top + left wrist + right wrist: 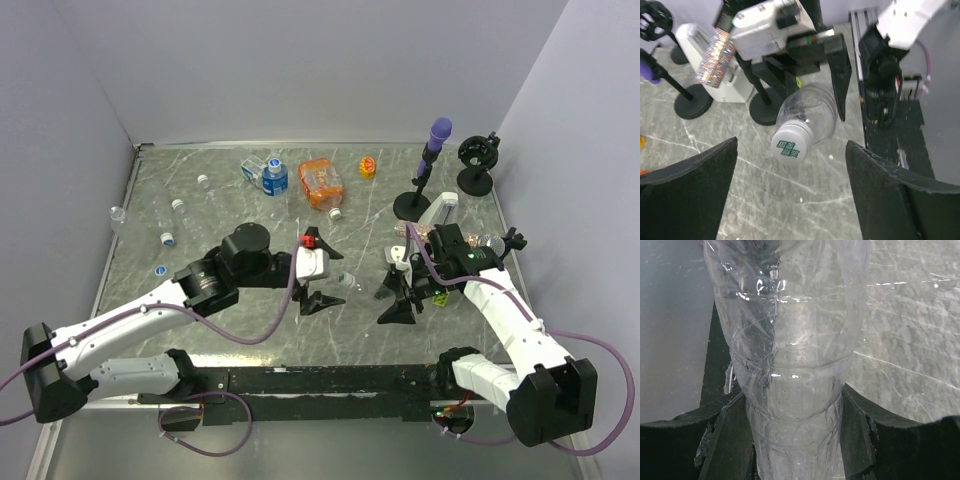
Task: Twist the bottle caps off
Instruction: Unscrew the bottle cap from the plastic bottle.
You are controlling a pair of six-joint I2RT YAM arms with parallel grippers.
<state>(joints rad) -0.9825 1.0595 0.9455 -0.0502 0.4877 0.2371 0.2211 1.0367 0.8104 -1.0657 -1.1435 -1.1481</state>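
Note:
My right gripper (400, 292) is shut on a clear plastic bottle (790, 365) and holds it on its side above the table, neck toward the left arm. Its black fingers (727, 435) press both sides of the bottle's body. The bottle's white cap (791, 142), with green print, faces my left gripper (792, 175). My left gripper (332, 277) is open, its fingers (690, 185) spread wide either side and just short of the cap, not touching it. The cap also shows in the top view (347, 281).
At the back left lie a blue-capped bottle (273, 178), an orange container (321, 183), clear bottles (118, 215) and loose caps (167, 238). A purple-topped black stand (430, 160), another black stand (477, 165) and a white device (443, 210) are at the back right.

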